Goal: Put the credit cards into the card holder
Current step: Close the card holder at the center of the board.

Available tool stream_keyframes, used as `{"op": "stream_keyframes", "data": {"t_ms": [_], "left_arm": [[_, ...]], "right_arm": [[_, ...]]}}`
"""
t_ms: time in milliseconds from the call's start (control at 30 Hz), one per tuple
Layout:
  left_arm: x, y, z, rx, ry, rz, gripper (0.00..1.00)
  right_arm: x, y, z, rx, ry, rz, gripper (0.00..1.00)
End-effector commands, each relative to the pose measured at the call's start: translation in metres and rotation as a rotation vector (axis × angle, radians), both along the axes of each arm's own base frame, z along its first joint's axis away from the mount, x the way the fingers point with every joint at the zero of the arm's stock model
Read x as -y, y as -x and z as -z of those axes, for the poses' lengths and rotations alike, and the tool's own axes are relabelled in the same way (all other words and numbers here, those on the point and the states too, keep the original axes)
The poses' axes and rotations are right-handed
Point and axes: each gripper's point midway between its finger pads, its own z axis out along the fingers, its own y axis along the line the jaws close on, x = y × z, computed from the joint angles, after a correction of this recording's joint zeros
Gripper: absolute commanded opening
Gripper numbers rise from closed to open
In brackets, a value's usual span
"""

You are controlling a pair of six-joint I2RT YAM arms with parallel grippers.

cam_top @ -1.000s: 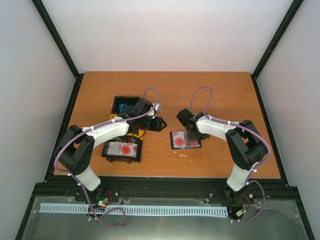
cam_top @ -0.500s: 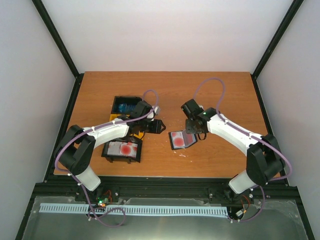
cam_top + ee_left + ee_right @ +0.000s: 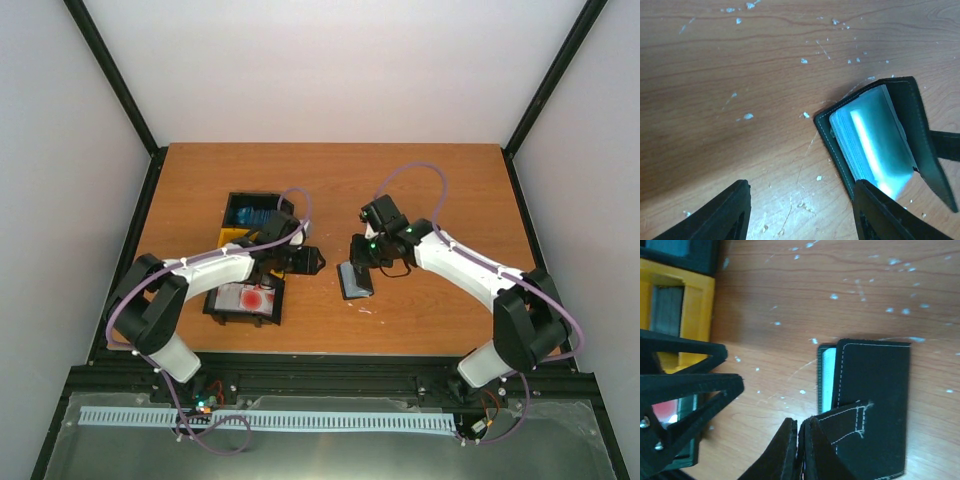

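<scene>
— What's the room like?
— White walls, black frame posts (image 3: 112,70), and an orange-brown wooden table (image 3: 440,180) flecked with white specks.
— And the wallet?
— The wallet (image 3: 872,405) lies half folded on the wood, with clear sleeves showing at its open edge. It sits just ahead of the right gripper (image 3: 798,427), which is clenched on the strap of its flap.
— The left gripper?
— The left gripper (image 3: 801,186) is spread wide and holds nothing. The wallet is at its right finger; whether they touch, I can't tell.
— The cards?
— Behind the left gripper, in bins: red-blotched cards (image 3: 252,297) in a black bin (image 3: 240,319), grey cards (image 3: 667,310) in a yellow bin (image 3: 695,295), blue cards (image 3: 250,214) in a far bin (image 3: 232,200).
</scene>
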Motion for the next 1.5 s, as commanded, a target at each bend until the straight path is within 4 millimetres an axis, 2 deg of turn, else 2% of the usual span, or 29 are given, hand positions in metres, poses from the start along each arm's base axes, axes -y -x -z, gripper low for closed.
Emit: {"op": "stream_keyframes", "data": {"t_ms": [0, 100, 267, 333, 367, 433, 567, 733, 867, 933, 1033, 1100, 1200, 1333, 1467], "left_arm": [[0.001, 0.001, -0.013, 0.019, 0.049, -0.007, 0.58], [0.004, 0.001, -0.018, 0.034, 0.076, 0.0, 0.59], [0.0, 0.002, -0.017, 0.033, 0.075, -0.019, 0.59], [-0.002, 0.002, -0.017, 0.038, 0.07, -0.03, 0.59], [-0.003, 0.001, -0.018, 0.041, 0.071, -0.033, 0.59], [-0.003, 0.0, -0.02, 0.05, 0.069, -0.036, 0.59], [-0.003, -0.003, -0.025, 0.066, 0.071, -0.044, 0.59], [-0.001, -0.006, -0.033, 0.09, 0.087, -0.038, 0.59], [0.0, -0.008, -0.038, 0.11, 0.089, -0.034, 0.6], [0.007, -0.004, -0.041, 0.111, 0.115, 0.013, 0.6], [0.021, 0.007, -0.044, 0.114, 0.169, 0.123, 0.6], [0.031, 0.014, -0.042, 0.111, 0.183, 0.194, 0.6], [0.04, 0.016, -0.025, 0.094, 0.103, 0.224, 0.6], [0.032, 0.013, 0.012, -0.006, -0.033, 0.158, 0.56], [0.033, 0.018, 0.023, -0.039, -0.025, 0.163, 0.49]], "right_arm": [[-0.028, 0.004, 0.003, -0.033, -0.144, -0.056, 0.03], [-0.031, 0.007, 0.014, -0.055, -0.146, -0.09, 0.05], [-0.043, 0.011, 0.019, -0.049, -0.177, -0.191, 0.18], [-0.045, 0.014, 0.025, -0.075, -0.174, -0.22, 0.28], [-0.044, 0.015, 0.028, -0.086, -0.164, -0.221, 0.35], [-0.038, 0.014, 0.029, -0.075, -0.134, -0.207, 0.43], [-0.034, 0.01, 0.006, 0.005, -0.152, -0.205, 0.57], [-0.036, 0.017, -0.014, 0.07, -0.229, -0.243, 0.68], [-0.028, 0.016, -0.019, 0.104, -0.228, -0.196, 0.74], [-0.009, 0.009, -0.01, 0.105, -0.153, -0.096, 0.74], [0.031, 0.003, 0.015, 0.046, 0.009, 0.069, 0.73], [0.044, 0.006, 0.034, -0.009, 0.062, 0.093, 0.71], [0.04, 0.014, 0.053, -0.079, 0.066, 0.038, 0.71], [0.037, 0.017, 0.071, -0.133, 0.059, 0.017, 0.72], [0.031, 0.019, 0.079, -0.16, -0.007, -0.001, 0.73]]}}
